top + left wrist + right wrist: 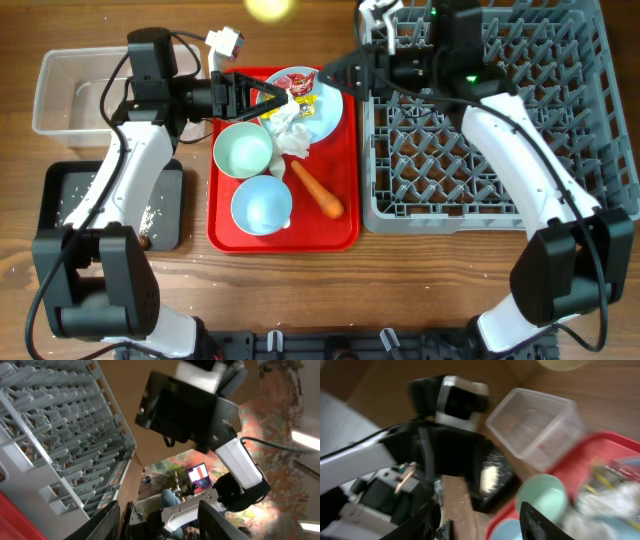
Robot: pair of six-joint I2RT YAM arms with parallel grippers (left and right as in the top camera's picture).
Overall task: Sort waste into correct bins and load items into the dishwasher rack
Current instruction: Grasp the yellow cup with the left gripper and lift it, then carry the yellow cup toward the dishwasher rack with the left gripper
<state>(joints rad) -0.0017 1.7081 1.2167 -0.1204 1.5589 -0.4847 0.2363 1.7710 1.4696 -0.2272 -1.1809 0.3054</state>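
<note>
- The dishwasher rack (480, 150) is the biggest thing. No dish is in it yet, so all the loading is left to do.
- The red tray (315, 232) sits right beside it and holds nearly everything.
- The clear tub (75, 90) looks bare, but I cannot be sure.
- The black tray (170, 190) has rice grains (72, 198) in it, so that bit of sorting looks done.
- The left gripper (272, 96) hangs over the far end of the red tray. Its fingers are apart and hold nothing.
- The right gripper (335, 72) is by the edge of the plate (325, 112). Its fingers are apart, and nothing shows between them.
- Two bowls (243, 150) wait on the red tray.
- The carrot (318, 190), tissue (290, 132) and wrappers (300, 90) lie there too, not sorted.
- The yellow cup (269, 8) is moving past the tray.
</note>
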